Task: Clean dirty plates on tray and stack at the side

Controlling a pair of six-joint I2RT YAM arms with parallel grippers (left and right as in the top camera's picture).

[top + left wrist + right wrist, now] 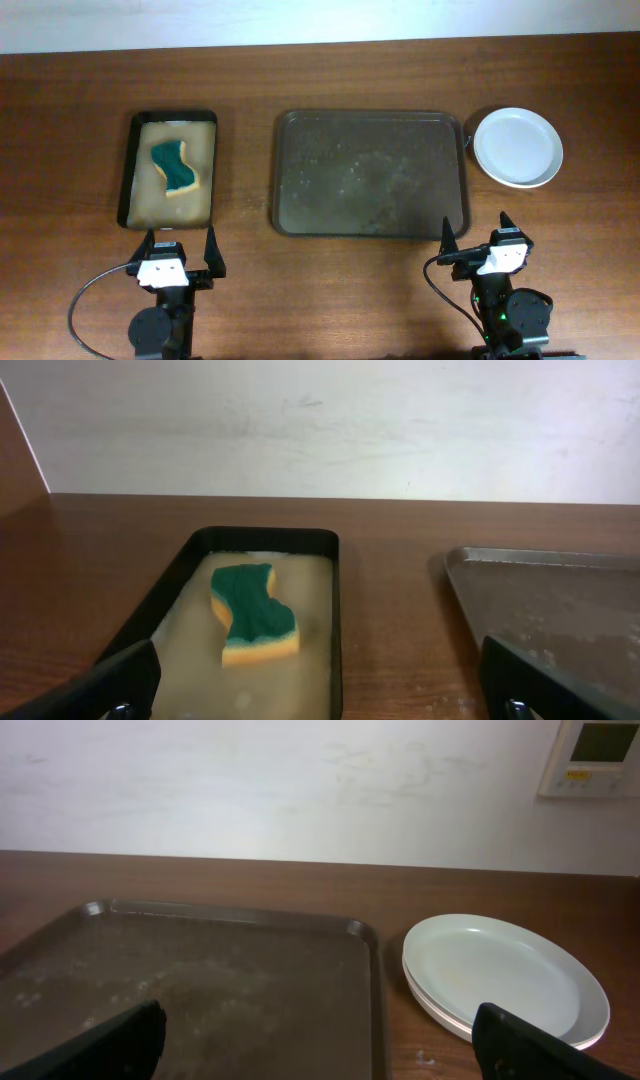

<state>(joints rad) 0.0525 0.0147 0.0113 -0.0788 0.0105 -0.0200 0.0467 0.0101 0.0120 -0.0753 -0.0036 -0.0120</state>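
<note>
The white plates (517, 147) sit stacked on the table just right of the large dark tray (370, 172); they also show in the right wrist view (505, 975). The tray (200, 980) holds no plates, only faint smears and specks. My left gripper (180, 245) is open and empty, near the front edge below the small black tray. My right gripper (477, 232) is open and empty, in front of the large tray's right corner and the plates. In the wrist views the left jaws (320, 685) and right jaws (320, 1040) show wide apart.
A small black tray with tan lining (172, 170) stands at the left and holds a green and yellow sponge (176, 167), also seen in the left wrist view (253, 612). A wall runs behind the table. A wall panel (598, 755) is at the upper right.
</note>
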